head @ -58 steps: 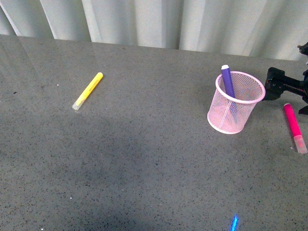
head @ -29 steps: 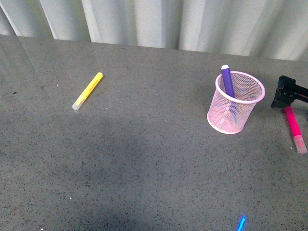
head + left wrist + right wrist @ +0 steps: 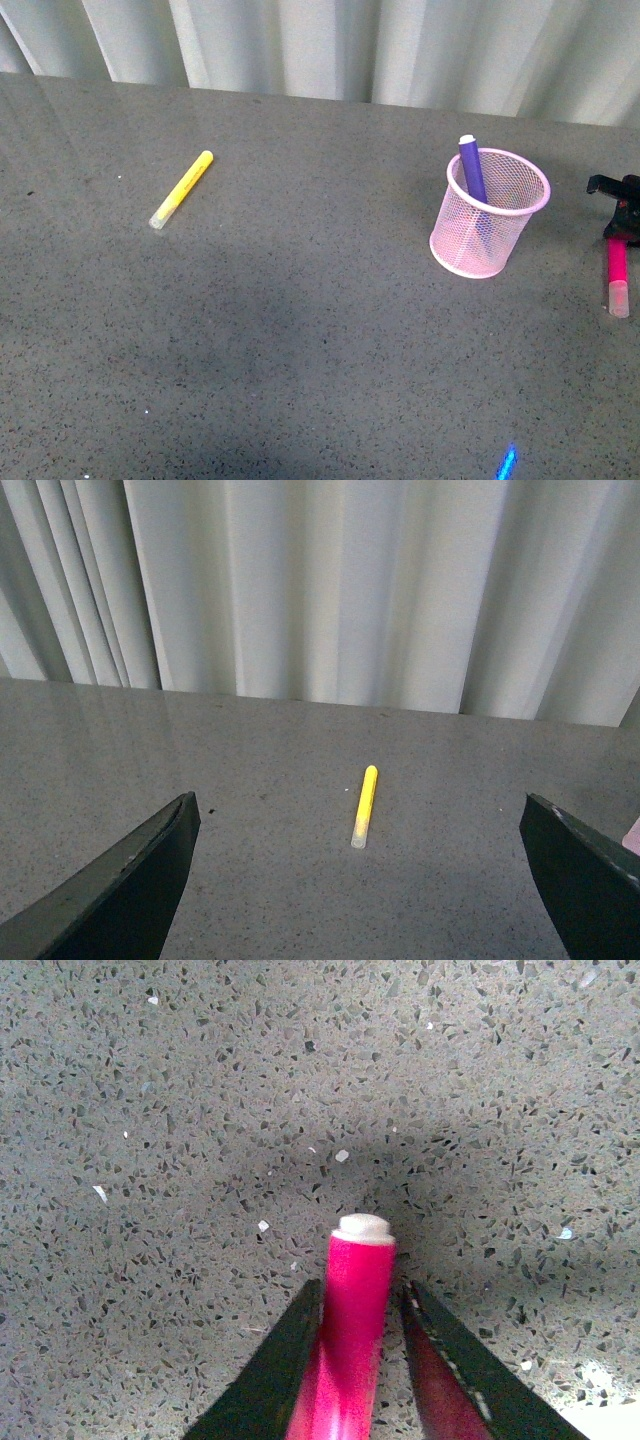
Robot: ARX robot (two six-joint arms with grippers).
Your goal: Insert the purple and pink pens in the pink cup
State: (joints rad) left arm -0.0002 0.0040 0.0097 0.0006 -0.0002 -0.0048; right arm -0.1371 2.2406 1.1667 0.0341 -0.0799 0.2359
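The pink cup (image 3: 490,212) stands on the grey table at the right, with the purple pen (image 3: 472,168) leaning inside it, its top above the rim. At the far right edge my right gripper (image 3: 618,228) is closing on the pink pen (image 3: 617,272), which still lies on the table with its clear cap toward the front. In the right wrist view the pink pen (image 3: 350,1330) sits between the two dark fingers (image 3: 275,1375) over the speckled tabletop. My left gripper (image 3: 360,880) is open with nothing between its fingers and is out of the front view.
A yellow pen (image 3: 182,188) lies on the table at the left, also visible as the yellow pen (image 3: 363,805) ahead of the left gripper. White curtains (image 3: 320,45) hang behind the table's far edge.
The right gripper has come down onto the pink pen, begun closing on it and turned it from its slanted lie to a straighter one on the table, shifting right. Cup, purple pen and yellow pen are unmoved.
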